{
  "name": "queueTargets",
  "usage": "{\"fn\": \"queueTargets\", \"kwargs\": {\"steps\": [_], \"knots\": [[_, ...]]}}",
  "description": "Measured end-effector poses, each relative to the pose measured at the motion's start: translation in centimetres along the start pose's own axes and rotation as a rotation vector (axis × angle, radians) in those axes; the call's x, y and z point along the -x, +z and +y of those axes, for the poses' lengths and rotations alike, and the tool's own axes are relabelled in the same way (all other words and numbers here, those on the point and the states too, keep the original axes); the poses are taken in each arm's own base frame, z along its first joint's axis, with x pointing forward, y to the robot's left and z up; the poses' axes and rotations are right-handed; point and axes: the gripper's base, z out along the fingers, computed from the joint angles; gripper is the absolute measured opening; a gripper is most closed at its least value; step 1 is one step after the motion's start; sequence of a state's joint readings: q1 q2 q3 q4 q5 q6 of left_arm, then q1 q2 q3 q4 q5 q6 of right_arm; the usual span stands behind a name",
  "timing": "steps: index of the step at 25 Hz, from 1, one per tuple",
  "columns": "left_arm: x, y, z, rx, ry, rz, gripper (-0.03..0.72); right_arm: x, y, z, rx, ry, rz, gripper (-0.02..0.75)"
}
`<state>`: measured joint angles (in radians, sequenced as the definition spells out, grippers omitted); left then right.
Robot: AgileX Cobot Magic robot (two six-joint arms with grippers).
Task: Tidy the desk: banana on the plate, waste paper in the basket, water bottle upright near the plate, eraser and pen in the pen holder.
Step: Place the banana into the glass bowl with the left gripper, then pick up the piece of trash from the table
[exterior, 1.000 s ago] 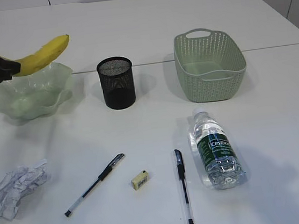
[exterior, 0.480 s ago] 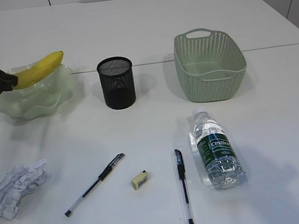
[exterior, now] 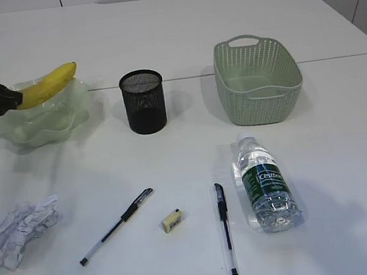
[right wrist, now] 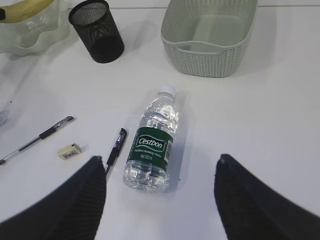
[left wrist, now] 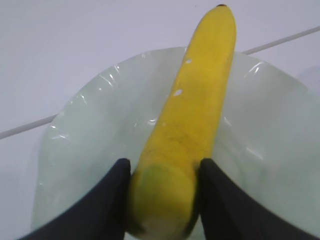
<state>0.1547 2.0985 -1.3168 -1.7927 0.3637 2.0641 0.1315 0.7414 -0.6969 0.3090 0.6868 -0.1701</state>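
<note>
Two pens (exterior: pixel 117 225) beside eraser (exterior: pixel 172 220), left jaws pinching banana (left wrist: pixel 192 120) over plate (exterior: pixel 36 121), right jaws spread

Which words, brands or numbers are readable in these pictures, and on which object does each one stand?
"Cestbon": white brand name on the green label of the water bottle, which lies on its side.
Smaller line under the brand name: too small to read.
Marks on the eraser: too blurred to read.
No other readable text.

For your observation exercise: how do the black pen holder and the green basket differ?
The pen holder is a black, round, tall mesh cup; the basket is pale green, oblong, wider and woven-looking, with handle cutouts. The pen holder stands left of the basket. Both stand upright and look empty.
</note>
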Motion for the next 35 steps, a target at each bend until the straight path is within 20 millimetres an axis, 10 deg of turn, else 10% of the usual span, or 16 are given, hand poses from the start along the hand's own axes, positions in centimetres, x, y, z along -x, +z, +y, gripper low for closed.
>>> {"fn": "queueTargets", "kwargs": {"steps": [17,35], "knots": [[1.3,-0.9,0.0,0.007,-0.017,-0.033,0.413,0.0,0.0,0.0,0.004,0.003,-0.001,0.501],[9.6,-11.7,-2.3,0.0,0.089,-0.117,0.414,0.0,0.0,0.0,0.005,0.005,0.0,0.501]]}}
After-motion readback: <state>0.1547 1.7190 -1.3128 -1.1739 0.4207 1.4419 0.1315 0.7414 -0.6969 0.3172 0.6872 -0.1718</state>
